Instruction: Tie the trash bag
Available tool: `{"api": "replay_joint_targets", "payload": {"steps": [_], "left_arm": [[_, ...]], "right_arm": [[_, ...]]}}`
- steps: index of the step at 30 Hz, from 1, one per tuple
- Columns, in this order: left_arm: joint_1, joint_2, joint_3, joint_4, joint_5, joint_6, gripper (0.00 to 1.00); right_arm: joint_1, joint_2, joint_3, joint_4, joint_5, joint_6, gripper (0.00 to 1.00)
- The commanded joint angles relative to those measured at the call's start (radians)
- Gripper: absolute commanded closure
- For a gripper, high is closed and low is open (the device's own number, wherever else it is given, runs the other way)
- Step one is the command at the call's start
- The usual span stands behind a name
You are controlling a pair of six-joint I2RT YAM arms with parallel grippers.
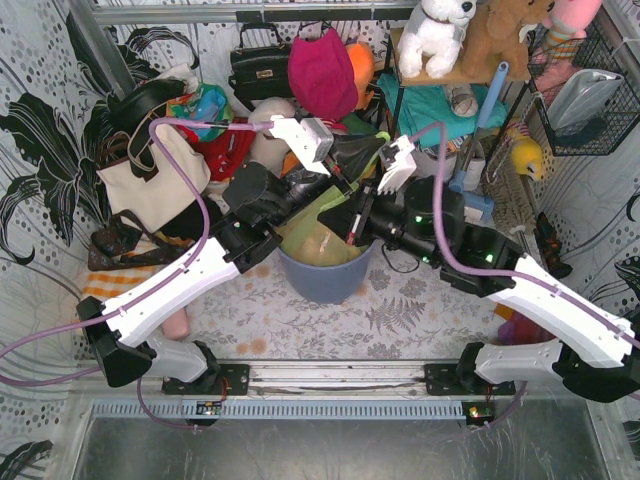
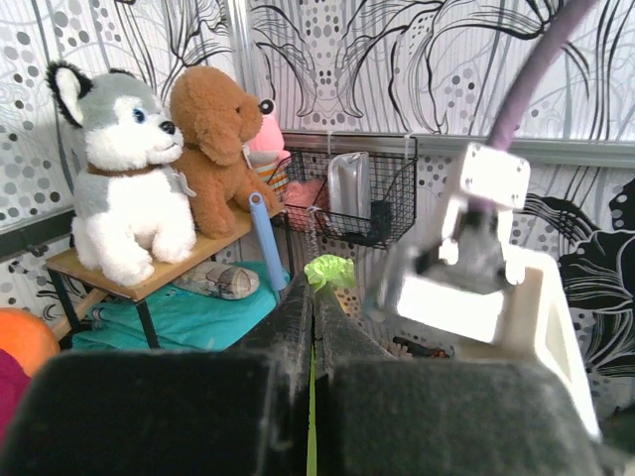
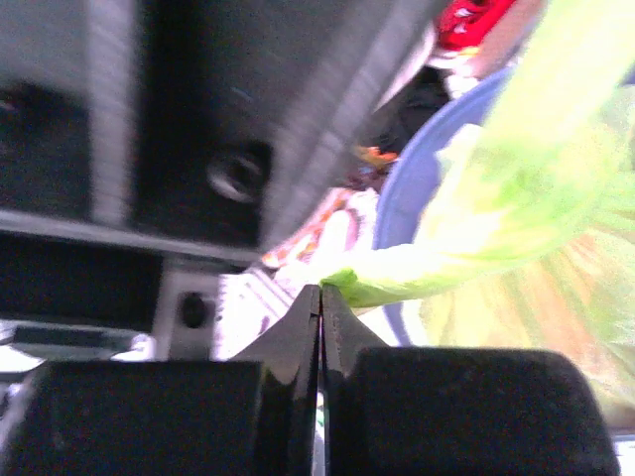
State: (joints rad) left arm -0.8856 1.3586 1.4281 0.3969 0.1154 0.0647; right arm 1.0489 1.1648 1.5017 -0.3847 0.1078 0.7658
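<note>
Your left fingers are pressed together on a thin strip of the trash bag, and your right fingers pinch another green fold. The bag sits in the blue bin mid-table, at 12 o'clock from the arm bases.

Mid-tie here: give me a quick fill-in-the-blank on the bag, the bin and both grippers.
1. The left gripper pinches a thin ___ strand of the trash bag.
2. The right gripper is ___ on bag plastic too.
3. The bag's body sits ___ the blue-grey bin.
Missing words: green; shut; inside.
</note>
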Motion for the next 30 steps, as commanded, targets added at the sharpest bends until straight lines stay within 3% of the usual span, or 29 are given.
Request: {"api": "replay_joint_targets", "payload": {"steps": [1, 6, 16, 23, 30], "left_arm": [[-0.002, -0.024, -0.010, 0.052, -0.011, 0.011, 1.00], [-0.001, -0.038, -0.023, 0.049, -0.011, 0.012, 1.00], [-0.001, -0.070, -0.041, 0.024, 0.004, 0.016, 1.00], [-0.002, -0.093, -0.066, 0.022, 0.014, 0.009, 1.00], [-0.003, -0.106, -0.072, 0.002, 0.054, -0.008, 1.00]], "right_arm": [[0.068, 0.009, -0.077, 0.116, 0.344, -0.057, 1.00], [0.099, 0.008, -0.169, 0.212, 0.534, -0.103, 1.00], [0.099, -0.026, -0.269, 0.327, 0.752, -0.164, 1.00], [0.099, -0.025, -0.319, 0.423, 0.812, -0.217, 1.00], [0.100, 0.027, -0.367, 0.636, 0.855, -0.312, 1.00]]}}
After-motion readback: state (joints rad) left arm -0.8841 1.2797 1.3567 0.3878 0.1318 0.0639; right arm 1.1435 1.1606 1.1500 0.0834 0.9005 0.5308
